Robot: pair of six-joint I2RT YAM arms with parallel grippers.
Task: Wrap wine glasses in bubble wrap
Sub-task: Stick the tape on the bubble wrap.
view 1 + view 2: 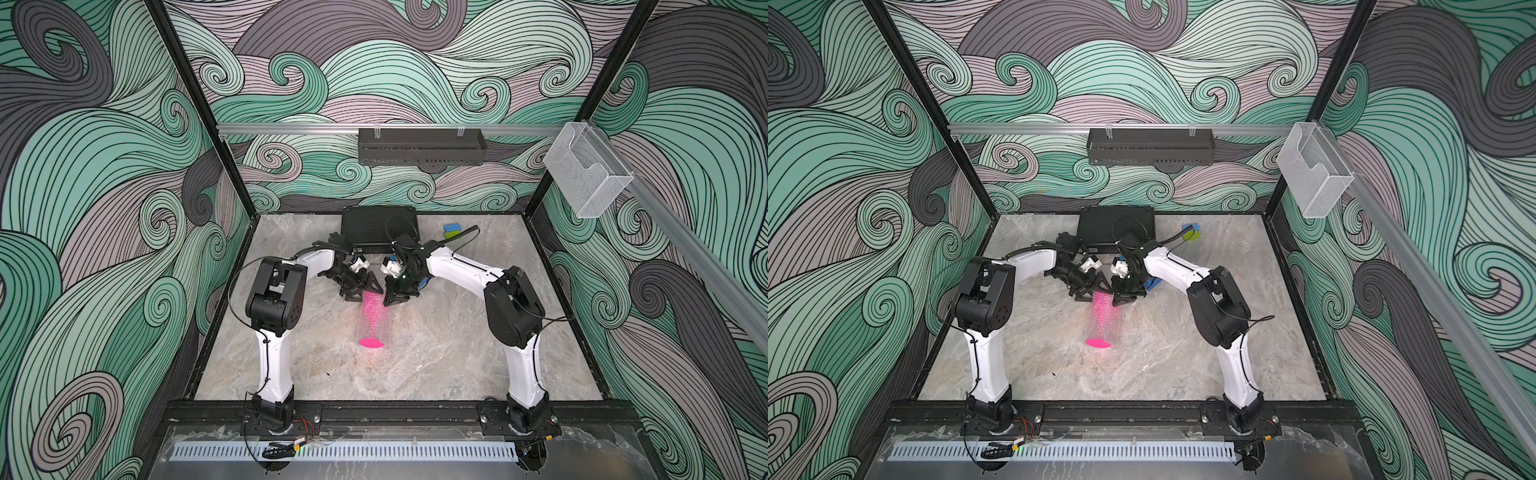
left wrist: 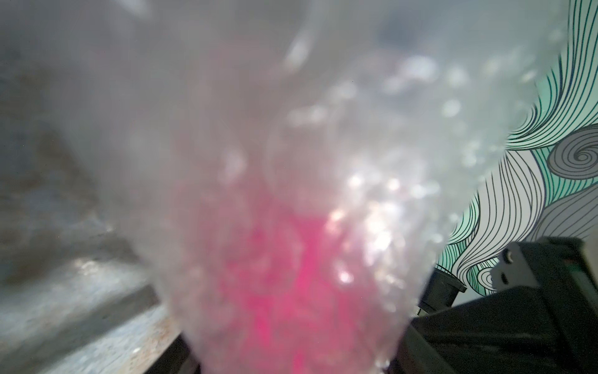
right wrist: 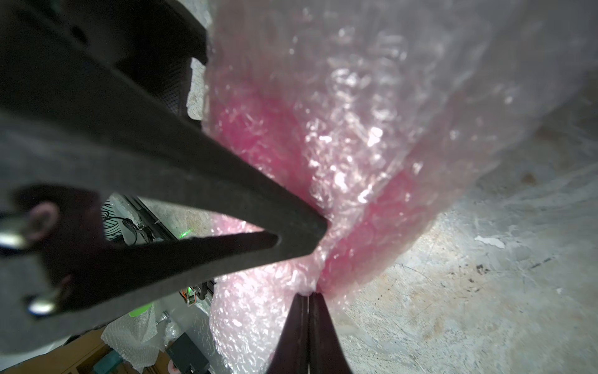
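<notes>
Both pincers at wrapped goblet [image 1: 371, 316] bowel end, right pincer [image 3: 309, 293] pinching bubble wrap [image 3: 356, 129].

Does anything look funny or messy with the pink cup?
Yes. The bright pink plastic goblet lies tipped on its side, rolled in clear bubble wrap. Its round foot pokes out uncovered. The right pincer is shut, pinching a wrap fold at the far end.

The goblet [image 1: 371, 318] lies on the tabletop [image 1: 436, 357] inside the bubble wrap [image 1: 376, 322], between both grippers, before a black box [image 1: 378, 226].
</notes>
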